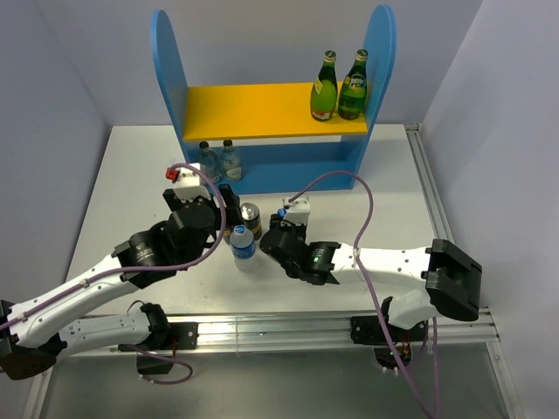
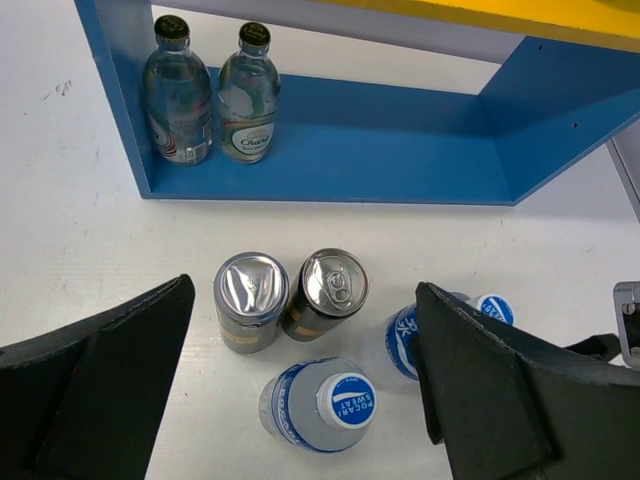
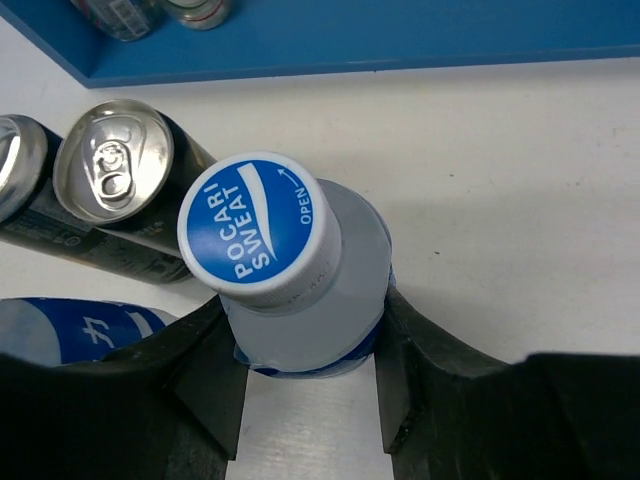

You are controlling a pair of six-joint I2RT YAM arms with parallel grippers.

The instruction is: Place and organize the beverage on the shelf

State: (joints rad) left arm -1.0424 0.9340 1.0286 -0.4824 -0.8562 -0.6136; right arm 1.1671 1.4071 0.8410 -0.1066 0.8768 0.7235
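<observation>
The shelf (image 1: 253, 109) stands at the back of the table. Two green glass bottles (image 1: 337, 85) stand on the right of its yellow board. Two dark cans (image 2: 290, 298) stand upright on the table in front of it, with a free water bottle (image 2: 320, 405) just in front of them. My left gripper (image 2: 305, 295) is open wide, hovering above the cans and this bottle. My right gripper (image 3: 305, 315) is shut on a second water bottle (image 3: 300, 290), upright on the table right of the cans. This bottle is partly hidden in the left wrist view (image 2: 400, 340).
Two clear glass bottles (image 2: 215, 95) stand at the left end of the shelf's blue base (image 2: 400, 150). The two arms are close together over the drinks in the top view. The table's front rail (image 1: 288, 327) runs along the near edge.
</observation>
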